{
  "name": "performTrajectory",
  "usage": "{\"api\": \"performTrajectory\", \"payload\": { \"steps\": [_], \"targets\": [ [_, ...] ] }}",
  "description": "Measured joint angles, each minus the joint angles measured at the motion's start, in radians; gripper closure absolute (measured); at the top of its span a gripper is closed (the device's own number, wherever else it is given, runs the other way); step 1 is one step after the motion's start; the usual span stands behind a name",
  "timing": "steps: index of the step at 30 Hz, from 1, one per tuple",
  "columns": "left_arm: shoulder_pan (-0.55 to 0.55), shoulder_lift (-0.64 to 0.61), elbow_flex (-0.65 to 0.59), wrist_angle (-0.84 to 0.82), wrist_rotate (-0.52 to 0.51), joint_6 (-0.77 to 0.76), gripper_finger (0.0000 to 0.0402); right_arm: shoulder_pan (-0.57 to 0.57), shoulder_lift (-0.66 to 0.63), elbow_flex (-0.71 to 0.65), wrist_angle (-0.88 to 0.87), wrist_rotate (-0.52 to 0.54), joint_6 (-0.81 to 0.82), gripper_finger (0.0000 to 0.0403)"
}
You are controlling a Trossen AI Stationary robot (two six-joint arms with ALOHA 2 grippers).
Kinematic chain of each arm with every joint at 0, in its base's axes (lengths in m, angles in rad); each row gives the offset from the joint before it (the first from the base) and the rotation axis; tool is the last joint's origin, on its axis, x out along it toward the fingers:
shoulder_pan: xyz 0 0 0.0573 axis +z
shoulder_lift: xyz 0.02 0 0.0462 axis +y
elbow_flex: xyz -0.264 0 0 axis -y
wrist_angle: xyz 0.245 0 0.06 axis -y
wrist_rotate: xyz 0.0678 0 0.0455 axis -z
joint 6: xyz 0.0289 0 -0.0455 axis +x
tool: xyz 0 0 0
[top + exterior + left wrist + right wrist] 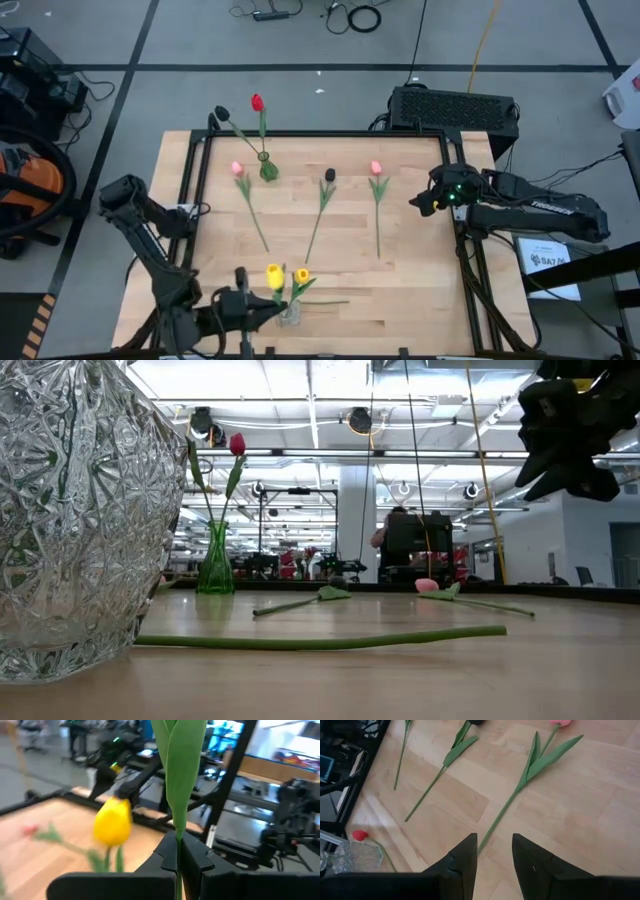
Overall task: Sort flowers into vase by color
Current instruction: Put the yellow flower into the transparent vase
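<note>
- the left gripper [262, 305] sat at the near edge of the table [420, 290], beside the clear glass vase [288, 316], with its fingers [167, 857] pressed together on the thin green stem of a yellow tulip [275, 277].
- in the left wrist view that stem ran straight up from between the closed fingers into a broad folded leaf, and a second yellow tulip [113, 821] stood just beside it.
- from above, both yellow heads rose over the clear vase, close together; the second yellow tulip's stem seemed to sit in the vase, though the glass made that hard to confirm.
- a loose green stem [320, 642] lay flat on the wood near the clear vase in the low view.
- the right gripper [494, 851] hung above the right side of the table, its fingers apart and holding nothing, over the lower stem of a pink tulip [377, 168] that lay flat.
- a dark tulip [329, 175] lay flat in the middle of the table, and another pink tulip [238, 168] lay flat to its left.
- a green vase [267, 168] stood toward the far side, holding a red tulip [257, 102] and a second dark tulip [222, 113].
</note>
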Motion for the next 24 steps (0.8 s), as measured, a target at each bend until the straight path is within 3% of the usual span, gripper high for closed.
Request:
{"api": "performTrajectory", "payload": {
  "steps": [4,7,13,20,24],
  "targets": [
    [0.047,0.0,0.0,0.147,0.178,0.189,0.0398,0.036,0.0,0.0,-0.002,0.032,0.027,0.0289],
    [0.072,0.0,0.0,0.181,0.274,0.25,0.0398,0.064,0.0,0.0,-0.002,0.051,0.034,0.0289],
    [0.08,-0.012,-0.059,0.218,0.295,0.289,0.0398,0.113,0.0,0.0,-0.002,0.085,0.064,0.0289],
    [0.074,-0.106,-0.322,0.596,0.35,0.296,0.0399,0.149,0.0,0.0,0.004,0.109,0.064,0.0289],
    [0.087,-0.15,-0.403,0.681,0.355,0.316,0.0399,0.158,0.0,0.0,0.007,0.108,0.06,0.0289]
  ]
}}
